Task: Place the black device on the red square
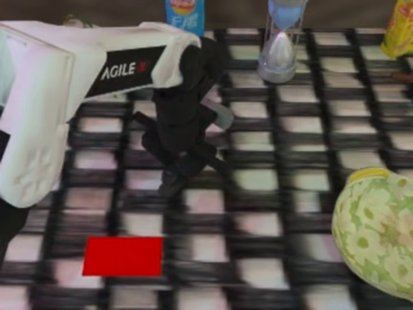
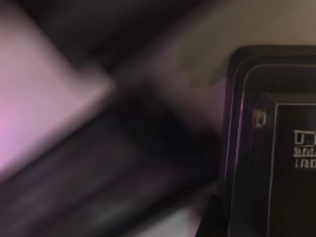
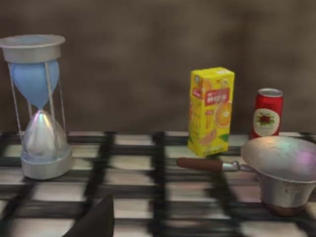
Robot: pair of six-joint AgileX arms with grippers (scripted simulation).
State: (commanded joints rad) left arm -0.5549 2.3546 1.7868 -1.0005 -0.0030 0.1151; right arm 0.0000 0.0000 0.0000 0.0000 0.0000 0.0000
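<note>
Top view looks down; left wrist view sits very close; right wrist view shares its hourglass point(image 1: 281, 48)

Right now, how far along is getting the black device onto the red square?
Done: left gripper has reached the black device, well behind the red square. In hand: seemingly the grasp; the left wrist view shows the device close up, but finger closure is unclear. Left: carry it to the bare square and release. The right arm isn't visible from above.

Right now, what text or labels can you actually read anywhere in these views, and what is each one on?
"AGILE" then a red mark: on the left arm, top view.
Black device: pale print in the left wrist view, unreadable.
Yellow juice carton: print too small to read.
Red can: emblem only, no legible words.
Blue package: logo too blurred to read.
</note>
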